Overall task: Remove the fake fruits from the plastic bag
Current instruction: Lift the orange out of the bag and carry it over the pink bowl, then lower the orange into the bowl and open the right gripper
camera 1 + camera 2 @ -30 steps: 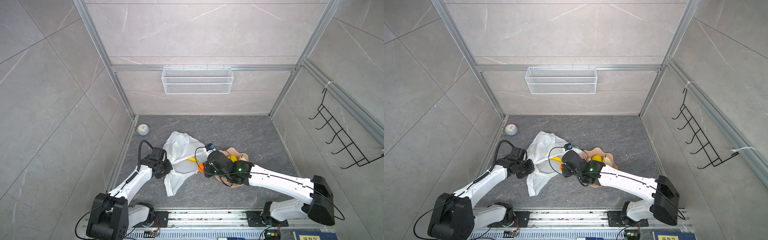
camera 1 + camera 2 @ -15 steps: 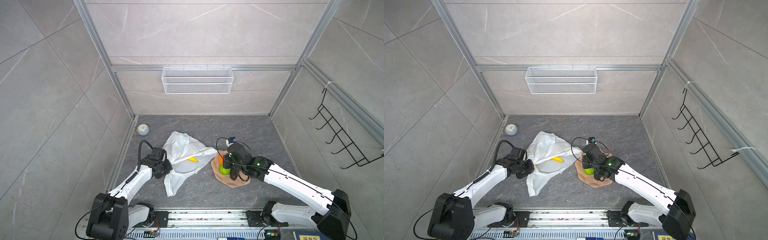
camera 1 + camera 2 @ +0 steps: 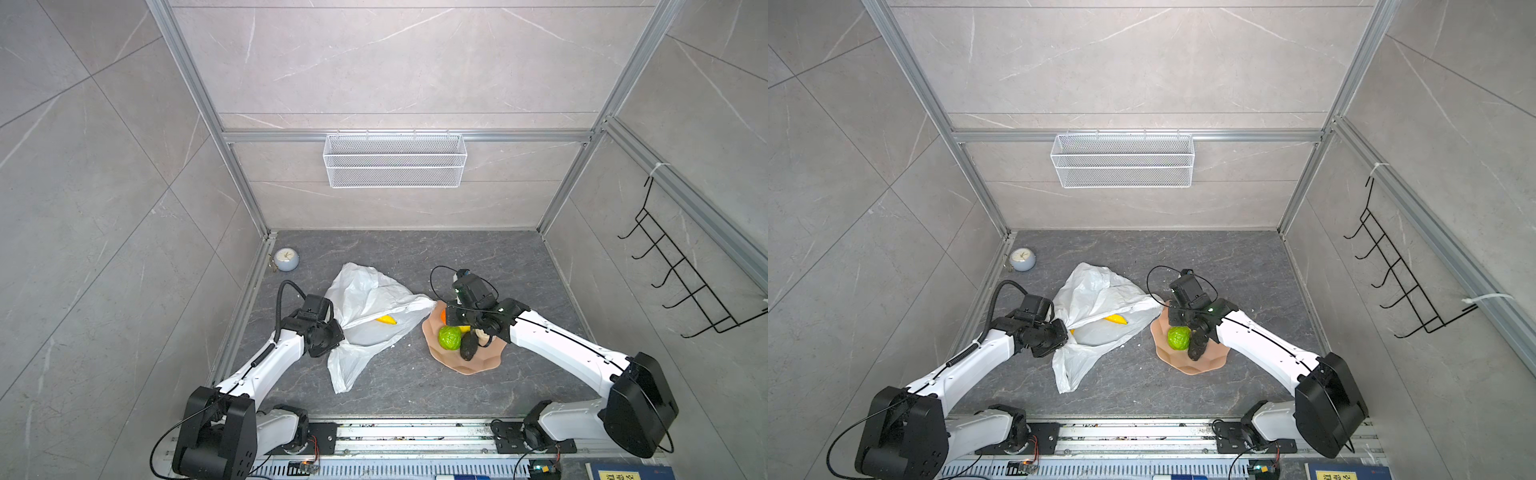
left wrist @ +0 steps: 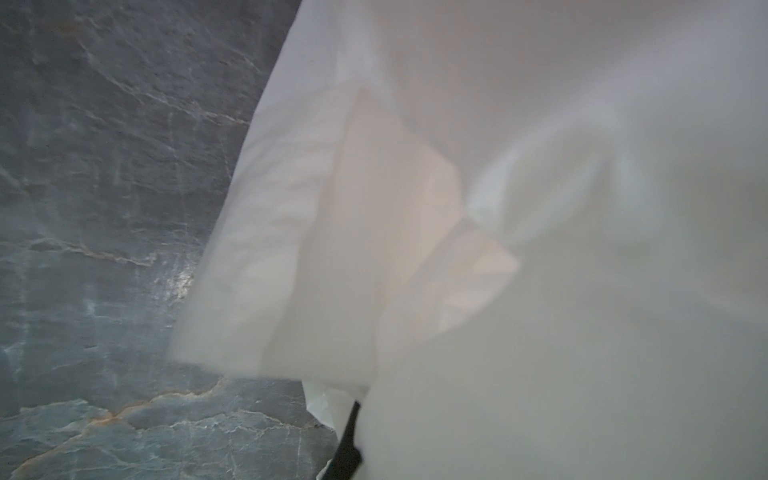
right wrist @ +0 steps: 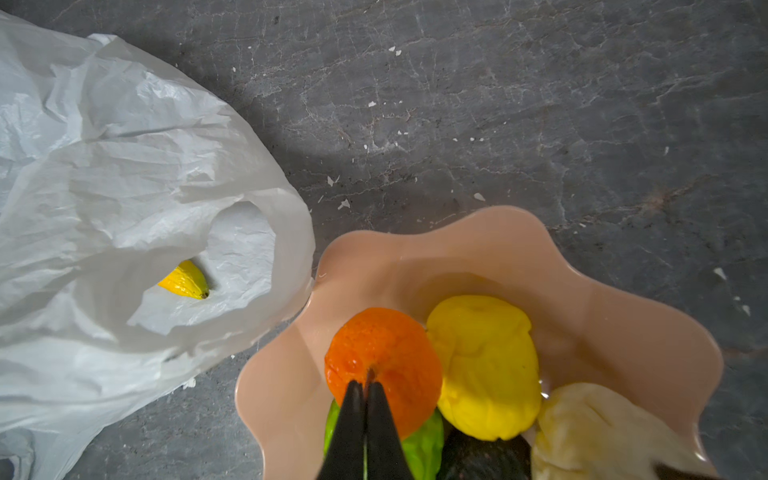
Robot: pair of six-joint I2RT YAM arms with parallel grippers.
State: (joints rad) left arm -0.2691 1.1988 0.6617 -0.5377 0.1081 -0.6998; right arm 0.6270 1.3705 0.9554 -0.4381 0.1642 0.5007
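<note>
The white plastic bag (image 3: 370, 299) lies crumpled on the grey floor, its mouth facing right. A yellow banana (image 3: 386, 319) shows inside the mouth, also seen in the right wrist view as the banana (image 5: 185, 280). My left gripper (image 3: 334, 332) is shut on the bag's left edge; bag film (image 4: 498, 208) fills its wrist view. My right gripper (image 5: 365, 386) is shut, its tips pinching the stem of the orange (image 5: 382, 353) over the pink plate (image 5: 415, 257). On the plate lie a bumpy yellow fruit (image 5: 486, 365), a cream pear (image 5: 590, 432), a bright green fruit (image 3: 449, 337) and a dark green oval (image 3: 469, 347).
A small round clock (image 3: 286, 259) sits in the back left corner of the floor. A white wire basket (image 3: 395, 160) hangs on the back wall and a black hook rack (image 3: 681, 282) on the right wall. White flecks dot the floor near the plate.
My right gripper has carried the orange from the bag's mouth rightwards to above the plate. The left arm and the bag have stayed where they were.
</note>
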